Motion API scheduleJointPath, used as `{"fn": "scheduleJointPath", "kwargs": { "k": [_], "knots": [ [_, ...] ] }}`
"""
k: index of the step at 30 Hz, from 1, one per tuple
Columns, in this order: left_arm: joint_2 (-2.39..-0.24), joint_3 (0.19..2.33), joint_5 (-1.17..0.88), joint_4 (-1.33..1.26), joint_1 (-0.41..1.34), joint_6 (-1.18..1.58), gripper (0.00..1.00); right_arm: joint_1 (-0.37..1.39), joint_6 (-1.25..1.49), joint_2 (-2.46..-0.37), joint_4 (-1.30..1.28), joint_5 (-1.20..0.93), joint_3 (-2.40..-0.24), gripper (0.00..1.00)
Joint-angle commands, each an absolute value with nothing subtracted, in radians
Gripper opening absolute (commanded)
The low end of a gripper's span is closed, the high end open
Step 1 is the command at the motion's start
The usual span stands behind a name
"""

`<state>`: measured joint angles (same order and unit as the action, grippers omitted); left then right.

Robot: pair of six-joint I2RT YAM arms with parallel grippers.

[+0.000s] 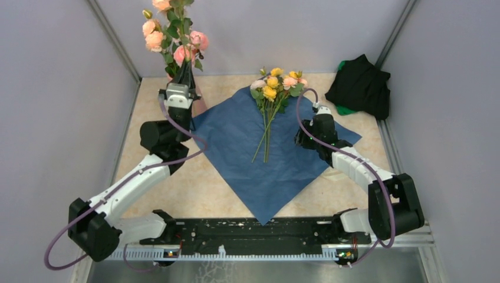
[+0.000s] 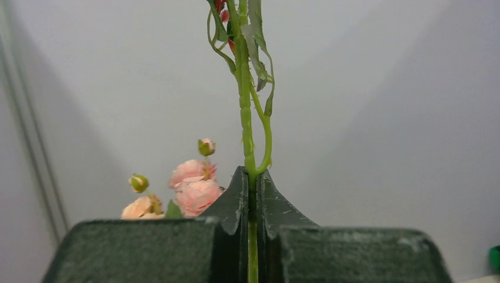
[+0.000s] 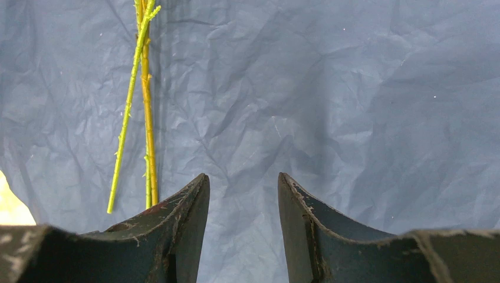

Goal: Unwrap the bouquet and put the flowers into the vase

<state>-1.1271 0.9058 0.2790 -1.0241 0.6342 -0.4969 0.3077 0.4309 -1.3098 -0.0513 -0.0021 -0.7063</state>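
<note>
Flowers (image 1: 271, 88), thin green-stemmed with small yellow and peach blooms, lie on spread blue paper (image 1: 236, 147): probably light, bendy, best pinched mid-stem. Right gripper (image 3: 242, 188) hovers beside them half-open, empty; left gripper (image 2: 252, 177) pinches an upright green stem (image 2: 243, 100).

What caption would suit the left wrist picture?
Left claw pinching a green flower stem upright, pink blooms behind.
</note>
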Motion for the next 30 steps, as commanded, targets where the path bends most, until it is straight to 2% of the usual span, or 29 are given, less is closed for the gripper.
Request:
{"fn": "scheduleJointPath", "kwargs": {
  "k": [1, 6, 17, 30],
  "knots": [
    [-1.177, 0.990, 0.342, -1.113, 0.535, -0.561, 0.00, 0.312, 0.436, -1.312, -0.013, -0.012, -0.708, 0.46],
    [-1.239, 1.085, 0.340, -1.058, 0.424, -0.471, 0.00, 0.313, 0.433, -1.312, -0.016, -0.011, -0.704, 0.46],
    [-1.374, 1.205, 0.198, -1.060, 0.221, -0.275, 0.00, 0.312, 0.428, -1.320, -0.013, -0.015, -0.699, 0.46],
    [-1.575, 1.386, 0.109, -1.117, 0.113, -0.122, 0.00, 0.312, 0.419, -1.342, -0.029, -0.005, -0.704, 0.46]
  ]
}}
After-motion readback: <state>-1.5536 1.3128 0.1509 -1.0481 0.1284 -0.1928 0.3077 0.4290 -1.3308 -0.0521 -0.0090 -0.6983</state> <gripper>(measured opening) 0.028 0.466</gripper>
